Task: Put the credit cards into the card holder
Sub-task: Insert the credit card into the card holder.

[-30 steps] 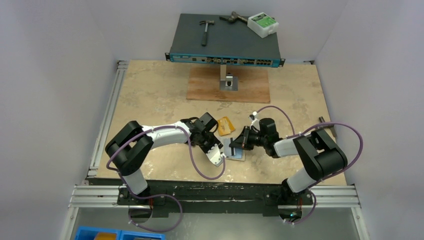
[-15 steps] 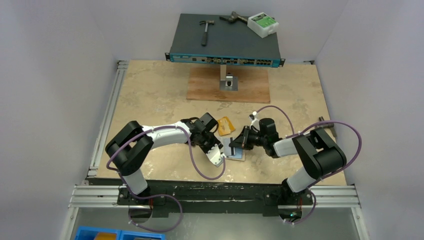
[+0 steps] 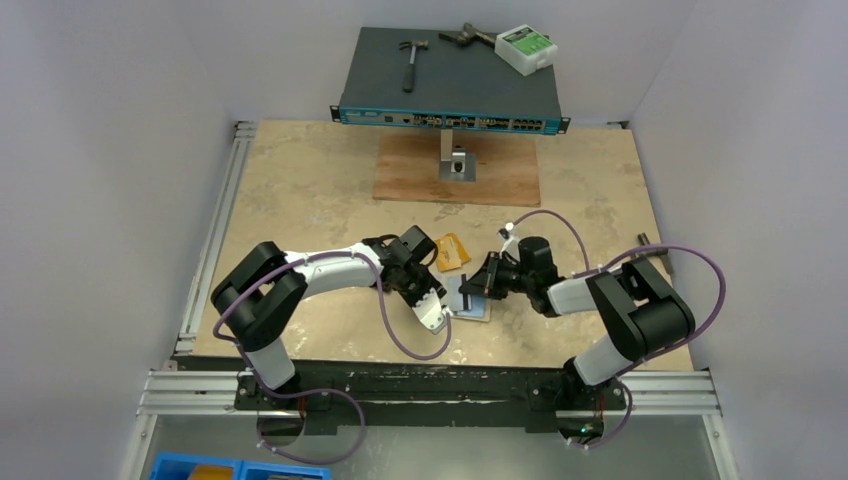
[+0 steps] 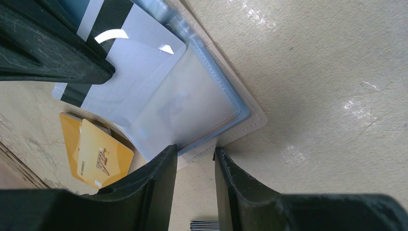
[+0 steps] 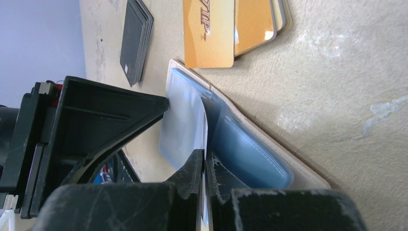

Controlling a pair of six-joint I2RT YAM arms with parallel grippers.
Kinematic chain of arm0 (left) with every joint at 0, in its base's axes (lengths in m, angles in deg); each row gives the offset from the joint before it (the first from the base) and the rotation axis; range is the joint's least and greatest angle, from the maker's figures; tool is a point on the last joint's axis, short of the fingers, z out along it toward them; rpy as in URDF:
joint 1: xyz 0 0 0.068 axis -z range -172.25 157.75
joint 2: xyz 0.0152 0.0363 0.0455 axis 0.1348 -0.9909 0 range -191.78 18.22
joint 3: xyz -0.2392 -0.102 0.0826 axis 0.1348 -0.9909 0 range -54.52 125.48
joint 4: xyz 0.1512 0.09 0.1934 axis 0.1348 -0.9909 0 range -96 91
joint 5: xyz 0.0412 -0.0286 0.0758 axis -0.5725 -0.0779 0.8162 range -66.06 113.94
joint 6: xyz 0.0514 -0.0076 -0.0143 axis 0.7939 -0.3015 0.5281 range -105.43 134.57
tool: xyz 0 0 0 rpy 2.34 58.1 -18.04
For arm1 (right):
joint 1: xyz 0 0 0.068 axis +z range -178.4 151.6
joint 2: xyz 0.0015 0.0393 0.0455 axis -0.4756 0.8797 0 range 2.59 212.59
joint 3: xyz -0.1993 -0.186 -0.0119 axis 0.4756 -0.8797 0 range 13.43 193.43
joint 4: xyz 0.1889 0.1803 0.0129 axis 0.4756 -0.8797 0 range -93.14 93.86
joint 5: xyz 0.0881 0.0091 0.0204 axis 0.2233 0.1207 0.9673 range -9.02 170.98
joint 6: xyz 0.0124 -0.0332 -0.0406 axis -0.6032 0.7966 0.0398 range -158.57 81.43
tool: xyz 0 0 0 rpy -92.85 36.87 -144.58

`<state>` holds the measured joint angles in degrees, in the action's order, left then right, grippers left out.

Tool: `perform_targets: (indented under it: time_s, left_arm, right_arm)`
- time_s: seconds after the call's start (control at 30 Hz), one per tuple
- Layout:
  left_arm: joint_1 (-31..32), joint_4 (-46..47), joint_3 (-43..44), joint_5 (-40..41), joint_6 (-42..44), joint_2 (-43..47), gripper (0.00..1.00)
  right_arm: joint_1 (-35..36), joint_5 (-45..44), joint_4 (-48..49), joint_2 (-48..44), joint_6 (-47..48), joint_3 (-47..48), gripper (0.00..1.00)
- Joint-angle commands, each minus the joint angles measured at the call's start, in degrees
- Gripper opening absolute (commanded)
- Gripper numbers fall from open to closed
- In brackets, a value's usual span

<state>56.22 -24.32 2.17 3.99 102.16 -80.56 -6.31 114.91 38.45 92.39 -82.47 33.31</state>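
Step in hand: seating one card in a pocket.

- Card holder (image 4: 250, 120): lies open and flat on the table (image 3: 300, 190), at about 6 o'clock from the table's middle in the overhead view, between the two wrists. Clear bluish pockets face up.
- Right gripper (image 5: 206, 166): clenched on the thin edge of a silver-grey card (image 4: 139, 53), dark stripe showing. The card is slanted over the holder, with its leading edge at or just under a clear sleeve. How deep it sits I cannot tell.
- Left gripper (image 4: 195, 159): fingers part-spread, straddling the holder's near rim, one tip touching the clear pocket. Whether it pinches the rim or only steadies it I cannot tell.
- Orange-yellow cards (image 4: 98, 156): on the table just beside the holder, at about 11 o'clock from it overhead. Not yet loaded.
- Black card stack (image 5: 135, 41): on the table past the holder, apart from it.

Judgement: early in the task, most cards still out.

Next move calls for: sliding the card along the pocket's line, kept flat and square to the mouth, with the left arm holding the holder against the push. Release once the card is seated.
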Motion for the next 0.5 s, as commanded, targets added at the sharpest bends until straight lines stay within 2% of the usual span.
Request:
perform_targets:
  time_s: [0.0, 0.17, 0.47]
  left_arm:
    - [0.4, -3.3, -0.1, -0.3, -1.1, -1.9, 0.34]
    - [0.6, -3.2, 0.0, -0.3, -1.4, -1.9, 0.34]
    - [0.7, -2.8, 0.4, 0.2, -2.8, -2.0, 0.33]
  right_arm:
    - [-0.1, -3.4, -4.9, 0.1, 5.8, 2.5, 0.00]
    - [-0.1, -2.2, -5.6, 1.6, 6.9, 3.7, 0.00]
    - [0.7, -1.5, 3.3, 2.7, 0.2, -2.4, 0.00]
